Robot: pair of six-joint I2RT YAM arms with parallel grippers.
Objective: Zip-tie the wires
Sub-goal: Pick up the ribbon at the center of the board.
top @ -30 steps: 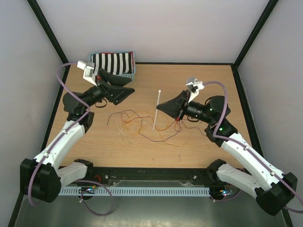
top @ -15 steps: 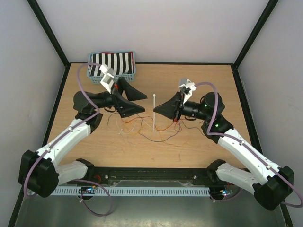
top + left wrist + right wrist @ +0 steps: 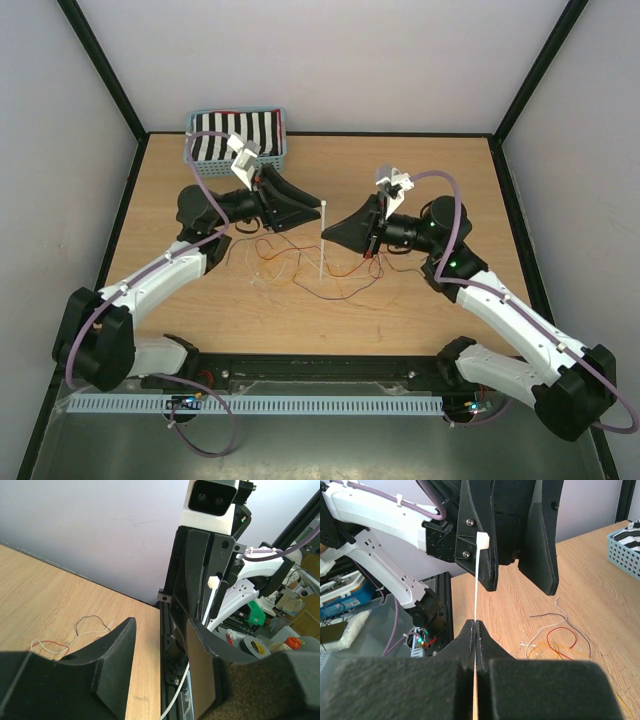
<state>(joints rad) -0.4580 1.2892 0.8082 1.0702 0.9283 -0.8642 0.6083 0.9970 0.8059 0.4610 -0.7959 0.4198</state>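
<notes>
the right gripper (image 3: pixel 475 628) has its fingers pressed flat together on a white zip tie (image 3: pixel 322 240), holding it upright above the table (image 3: pixel 420 310) with the square head on top. the left gripper (image 3: pixel 316 214) faces it with its fingers about half apart; the tie's upper part stands just beyond the tip of one finger, and i cannot tell whether they touch. the wires (image 3: pixel 300 268) lie in a loose tangle on the wood below both grippers. a basket (image 3: pixel 282 150) holding a striped cloth (image 3: pixel 235 130) sits at the far left corner.

basket (image 3: pixel 626 547) cut off, wires (image 3: pixel 300 268) partly hidden
</notes>
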